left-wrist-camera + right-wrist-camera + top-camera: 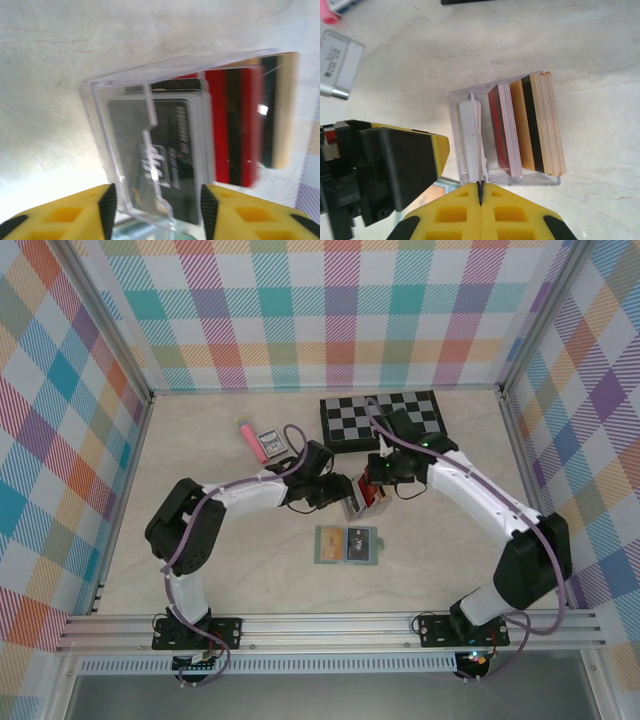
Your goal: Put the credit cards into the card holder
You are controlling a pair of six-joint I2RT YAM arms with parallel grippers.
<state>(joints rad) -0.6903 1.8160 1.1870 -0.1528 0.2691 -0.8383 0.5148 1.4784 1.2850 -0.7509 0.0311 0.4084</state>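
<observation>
Card rack [358, 505] just behind card holder [322, 545]

Red, orange and black credit cards [525, 125] stand upright on edge, packed side by side. At their 6 o'clock the sage-green card holder [324, 546] lies open and flat, holding yellow-orange and dark blue ones.

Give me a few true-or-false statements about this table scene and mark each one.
1. The card holder lies open on the table with cards in it. True.
2. The chessboard sits by the arm bases. False: it lies at the far side.
3. The right gripper is shut. True.
4. The clear rack holds a single card. False: it holds many upright cards, red, black and tan among them.
5. The left gripper is shut. False: its fingers stand apart, the rack's edge between them.
</observation>
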